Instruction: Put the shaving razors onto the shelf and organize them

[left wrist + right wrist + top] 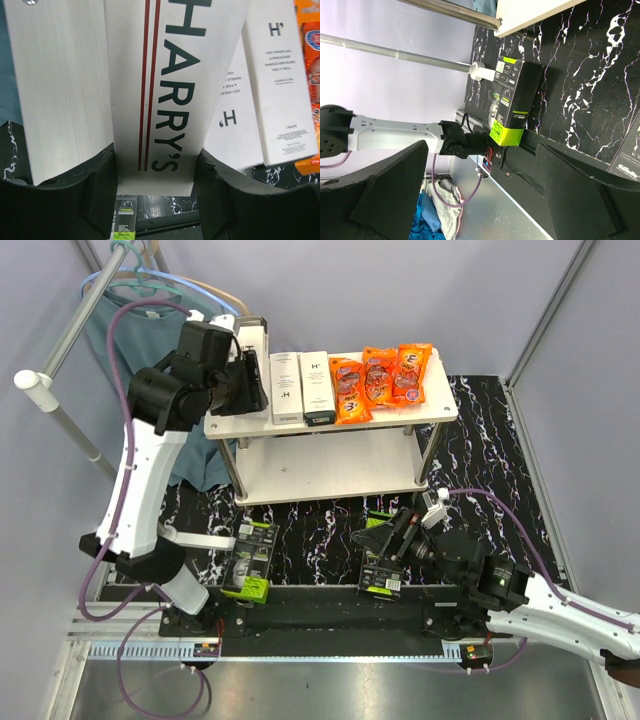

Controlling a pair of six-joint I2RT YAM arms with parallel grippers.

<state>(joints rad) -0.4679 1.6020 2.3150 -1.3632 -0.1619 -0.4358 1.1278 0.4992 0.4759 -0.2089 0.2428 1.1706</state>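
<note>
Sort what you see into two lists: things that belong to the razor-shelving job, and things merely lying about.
Belongs to the job: held Harry's box; white box; second white box; black box; second black box; orange razor packets; shelf.
Lying about: teal cloth; hangers.

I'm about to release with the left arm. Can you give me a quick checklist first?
1. Left tool shut on white box: ok.
2. White box resting on shelf: cannot tell.
3. Shelf bare left of white box: ok.
4. Right tool open: ok.
5. Black boxes shelved: not ok, both on table.
</note>
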